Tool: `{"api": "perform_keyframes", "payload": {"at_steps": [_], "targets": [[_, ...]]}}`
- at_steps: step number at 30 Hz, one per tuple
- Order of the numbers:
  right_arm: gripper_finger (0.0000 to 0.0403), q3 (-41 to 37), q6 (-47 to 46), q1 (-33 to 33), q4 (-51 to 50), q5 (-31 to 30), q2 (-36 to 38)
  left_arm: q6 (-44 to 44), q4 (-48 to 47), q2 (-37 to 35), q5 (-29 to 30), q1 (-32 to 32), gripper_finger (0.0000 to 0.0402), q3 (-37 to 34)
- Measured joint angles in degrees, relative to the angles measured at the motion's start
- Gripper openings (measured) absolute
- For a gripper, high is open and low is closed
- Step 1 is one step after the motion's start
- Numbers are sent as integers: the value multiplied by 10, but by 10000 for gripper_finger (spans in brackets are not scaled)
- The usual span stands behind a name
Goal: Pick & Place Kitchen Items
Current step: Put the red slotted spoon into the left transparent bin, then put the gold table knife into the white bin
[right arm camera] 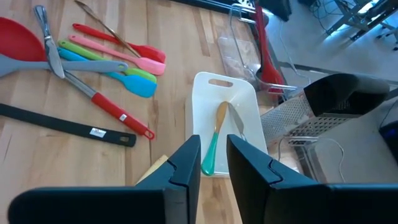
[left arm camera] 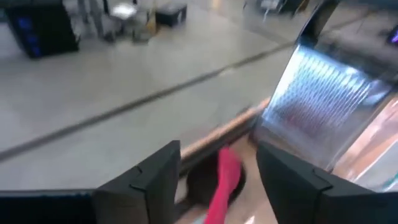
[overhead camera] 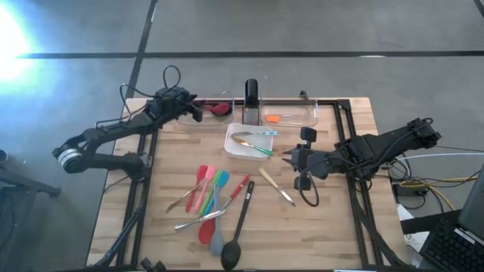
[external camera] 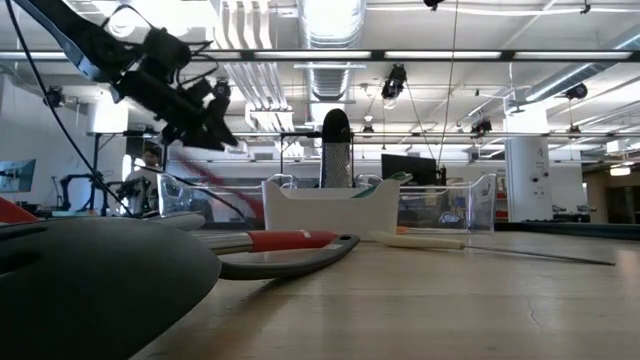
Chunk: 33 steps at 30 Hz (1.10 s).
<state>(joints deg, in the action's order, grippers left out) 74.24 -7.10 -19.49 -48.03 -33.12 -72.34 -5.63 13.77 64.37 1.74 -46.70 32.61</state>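
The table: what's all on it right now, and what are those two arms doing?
Loose utensils: about ten; red, pink, green, blue, grey, black; front left of the table.
Wooden-handled knife: one, right of that pile.
White dish: one, centre, holding a teal-handled utensil.
Clear bins: two, back edge; left bin holds a red utensil, right bin an orange one.
Metal grater: one, between the bins.
Left gripper: fingers open over the left bin.
Right gripper: beside the dish, empty.

Utensils before the dish; two bins behind it.
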Motion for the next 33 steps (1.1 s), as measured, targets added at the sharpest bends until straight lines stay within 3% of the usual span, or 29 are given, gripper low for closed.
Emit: {"api": "perform_keyframes", "payload": {"at_steps": [11, 18, 33], "targets": [[78, 0, 0, 0, 0, 1, 0, 1, -60, -10, -6, 1, 233, 18], [80, 0, -2, 0, 0, 1, 0, -2, -112, -53, -87, 29, 234, 82], [80, 0, -49, 0, -20, 7, 0, 2, -417, -108, -36, 267, 222, 222]]}}
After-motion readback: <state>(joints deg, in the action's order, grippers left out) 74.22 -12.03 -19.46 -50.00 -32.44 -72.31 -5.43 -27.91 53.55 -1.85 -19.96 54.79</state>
